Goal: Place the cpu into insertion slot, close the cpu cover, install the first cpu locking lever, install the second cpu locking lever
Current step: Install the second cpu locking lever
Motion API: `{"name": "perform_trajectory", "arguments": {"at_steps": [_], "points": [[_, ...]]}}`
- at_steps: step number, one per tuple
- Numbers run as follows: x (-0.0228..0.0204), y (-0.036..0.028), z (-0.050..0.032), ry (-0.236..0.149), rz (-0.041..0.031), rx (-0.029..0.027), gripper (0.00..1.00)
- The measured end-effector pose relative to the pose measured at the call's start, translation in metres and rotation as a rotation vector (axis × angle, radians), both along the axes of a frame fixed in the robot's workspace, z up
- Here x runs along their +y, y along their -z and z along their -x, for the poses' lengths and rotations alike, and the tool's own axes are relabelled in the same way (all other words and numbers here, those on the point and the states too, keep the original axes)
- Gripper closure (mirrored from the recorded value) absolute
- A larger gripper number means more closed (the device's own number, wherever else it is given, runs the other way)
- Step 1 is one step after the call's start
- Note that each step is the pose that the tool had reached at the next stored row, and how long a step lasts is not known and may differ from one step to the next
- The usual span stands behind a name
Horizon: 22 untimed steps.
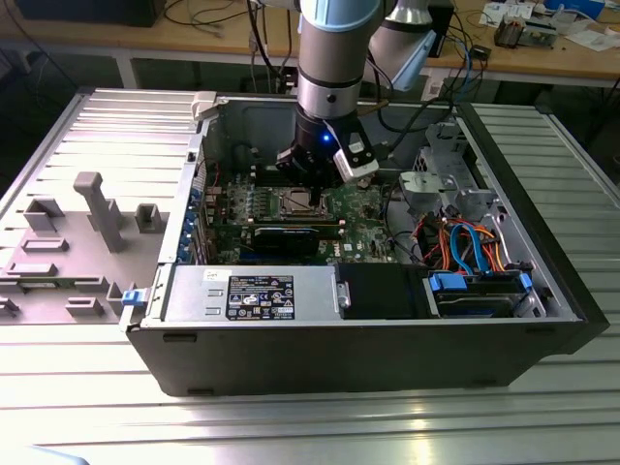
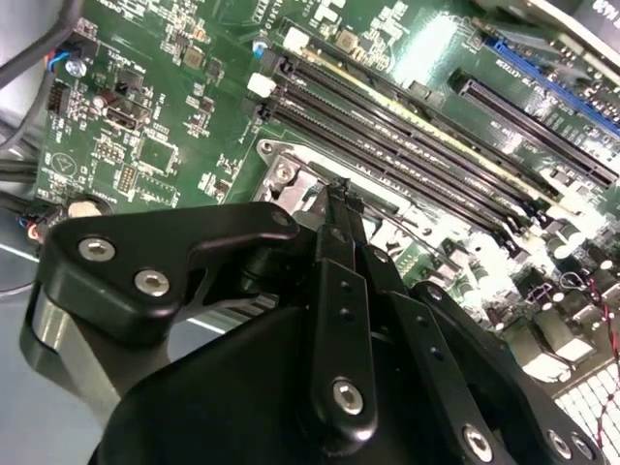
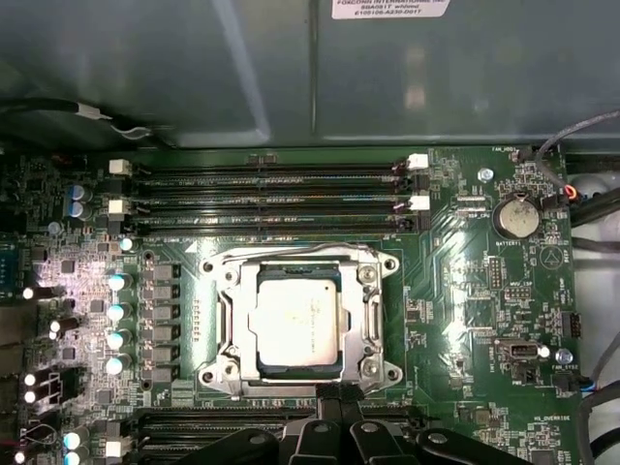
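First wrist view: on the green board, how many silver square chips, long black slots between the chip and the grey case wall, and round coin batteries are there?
cpu: 1
long black memory slots: 4
coin battery: 1
Total: 6

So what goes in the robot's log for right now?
chip: sitting in socket | cover: down around chip | gripper: shut, at socket edge, holding nothing
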<state>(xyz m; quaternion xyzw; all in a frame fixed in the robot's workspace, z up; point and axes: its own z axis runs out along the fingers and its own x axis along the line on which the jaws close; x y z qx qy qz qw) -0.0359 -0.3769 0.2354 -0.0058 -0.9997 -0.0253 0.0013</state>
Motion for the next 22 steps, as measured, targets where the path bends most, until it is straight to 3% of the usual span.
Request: {"name": "perform_trajectory", "arguments": {"at_steps": [3,13,16,17,19,21,22], "points": [[0.0,0.0,0.0,0.0,-0.0001,0.0059,0.89],[0.0,0.0,0.0,0.0,-0.0001,0.0068,0.89],[0.0,-0.0048,0.0,0.0,-0.0001,0.0068,0.89],[-0.0005,-0.005,-0.0001,0.0,-0.0047,0.0068,0.89],[-0.0038,-0.0043,0.0016,0.0,-0.0312,0.0071,0.89],[-0.009,-0.0035,0.0018,0.0,-0.0324,0.0182,0.89],[-0.011,-0.0032,0.0018,0.0,-0.0324,0.021,0.89]]}}
